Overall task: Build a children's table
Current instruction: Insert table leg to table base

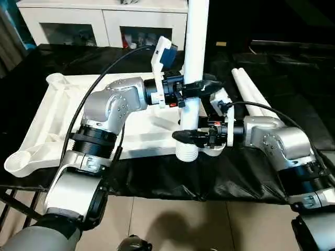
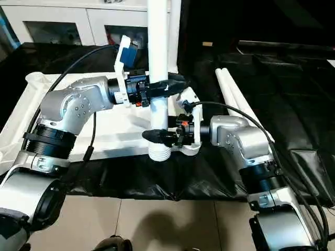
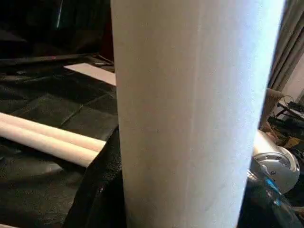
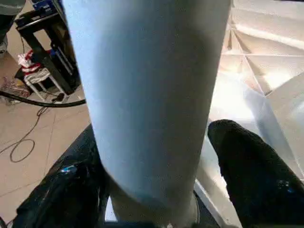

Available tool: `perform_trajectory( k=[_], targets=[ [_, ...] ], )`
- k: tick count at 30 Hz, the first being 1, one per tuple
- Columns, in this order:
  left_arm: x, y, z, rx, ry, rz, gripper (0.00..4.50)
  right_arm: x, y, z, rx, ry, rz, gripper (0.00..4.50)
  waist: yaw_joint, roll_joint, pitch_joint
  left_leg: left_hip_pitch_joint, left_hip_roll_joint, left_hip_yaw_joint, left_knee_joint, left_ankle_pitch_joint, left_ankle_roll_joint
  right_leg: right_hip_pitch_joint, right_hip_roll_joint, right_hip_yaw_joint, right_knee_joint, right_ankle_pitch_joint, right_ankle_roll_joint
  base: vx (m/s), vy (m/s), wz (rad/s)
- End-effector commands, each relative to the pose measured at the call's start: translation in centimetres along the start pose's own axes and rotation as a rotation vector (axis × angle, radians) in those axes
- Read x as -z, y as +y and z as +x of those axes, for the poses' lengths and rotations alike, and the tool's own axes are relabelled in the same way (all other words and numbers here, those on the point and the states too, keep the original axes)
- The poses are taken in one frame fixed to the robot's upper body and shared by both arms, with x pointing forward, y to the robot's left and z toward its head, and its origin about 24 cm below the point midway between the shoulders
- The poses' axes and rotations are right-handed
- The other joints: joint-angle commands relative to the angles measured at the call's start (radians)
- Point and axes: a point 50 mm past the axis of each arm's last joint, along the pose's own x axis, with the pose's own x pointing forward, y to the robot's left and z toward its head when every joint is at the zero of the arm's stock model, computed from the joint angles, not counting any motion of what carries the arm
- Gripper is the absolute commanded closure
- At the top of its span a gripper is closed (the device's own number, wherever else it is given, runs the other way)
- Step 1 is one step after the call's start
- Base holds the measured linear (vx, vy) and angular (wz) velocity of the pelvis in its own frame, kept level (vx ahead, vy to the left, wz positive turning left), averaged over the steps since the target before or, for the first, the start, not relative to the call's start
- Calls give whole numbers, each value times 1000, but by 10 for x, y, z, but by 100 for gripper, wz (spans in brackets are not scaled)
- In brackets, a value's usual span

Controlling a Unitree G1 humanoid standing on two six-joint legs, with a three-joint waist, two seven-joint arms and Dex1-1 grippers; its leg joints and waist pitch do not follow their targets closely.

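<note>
Black cloth [image 1: 157, 180] covers the work surface above a tiled floor. Nearest, the right gripper [image 1: 196, 137], still open, straddles the upright leg [image 1: 194, 47] just above its ribbed foot at the corner socket [image 1: 187, 151] of the upturned tabletop [image 1: 57, 112]. Higher up, the left gripper [image 1: 189, 89] clasps it. Two spare legs [image 1: 254, 97] lie beyond, close together in the left wrist view. Farthest stands a white cabinet [image 1: 104, 21].

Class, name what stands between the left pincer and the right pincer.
The upright white leg, in the head views: left pincer clamps it higher, right pincer straddles it lower, not yet closed.
</note>
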Motion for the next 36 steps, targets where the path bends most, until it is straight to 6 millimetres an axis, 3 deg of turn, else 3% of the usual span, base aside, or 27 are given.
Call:
perform_trajectory(
  k=[1, 4, 5, 8, 12, 16, 25, 27, 29, 32, 36],
  targets=[
    [-6, -6, 4, 30, 1, 32, 270, -2, 0, 2, -12, 17, -13, 110, -1, -20, -90, 28, 56, -26, -60, -100, 39, 53, -69, 44, -57, -140, -236, 0, 0, 0],
    [-6, -6, 5, 34, 2, 28, 270, -2, 1, 3, -23, 20, -17, 110, -1, -16, -90, 29, 57, -27, -60, -99, 39, 53, -69, 44, -56, -134, -238, 0, 0, 0],
    [-6, -6, 5, 35, 2, 23, 270, -2, 2, 4, -27, 22, -16, 137, 0, -18, -91, 29, 57, -27, -60, -99, 41, 53, -69, 45, -55, -126, -241, 0, 0, 0],
    [-6, -7, 6, 36, 6, 22, 270, -1, 2, 4, -29, 24, -16, 150, 0, -14, -90, 29, 57, -27, -60, -103, 39, 53, -69, 44, -56, -132, -241, 0, 0, 0],
    [-6, -7, 6, 39, 6, 18, 270, -1, 1, 5, -30, 22, -14, 191, -1, -16, -91, 29, 57, -27, -61, -107, 35, 54, -68, 44, -56, -131, -240, 0, 0, 0],
    [-6, -7, 6, 42, 8, 11, 271, 1, 1, 4, -31, 21, -10, 236, -1, -11, -91, 29, 57, -27, -60, -104, 37, 53, -67, 44, -54, -109, -248, 0, 0, 0],
    [-8, -5, 6, 17, -2, 19, 271, 2, 2, 4, -24, -4, -7, 256, -1, -10, -92, 29, 57, -29, -60, -112, 32, 54, -68, 44, -54, -106, -251, 0, 0, 0],
    [-9, -5, 6, 22, -24, 1, 201, 3, 2, 5, -17, -23, -15, 256, -1, -10, -91, 29, 56, -28, -60, -115, 31, 55, -69, 44, -54, -110, -251, 0, 0, 0],
    [-10, -5, 6, 26, -29, 0, 201, 3, 2, 5, -11, -31, -11, 256, -1, -10, -91, 29, 56, -29, -60, -116, 31, 55, -68, 44, -55, -112, -252, 0, 0, 0],
    [-17, -3, 6, -7, -110, 34, 158, 3, 1, 7, 31, -59, -10, 257, 0, -11, -92, 30, 57, -29, -61, -120, 28, 54, -70, 44, -56, -114, -253, 0, 0, 0],
    [-42, -1, 5, -96, -366, 91, 155, 4, -8, 6, 156, -151, 20, 257, 0, -11, -92, 28, 57, -30, -61, -125, 22, 57, -72, 43, -57, -98, -257, 0, 0, 0]
  ],
)
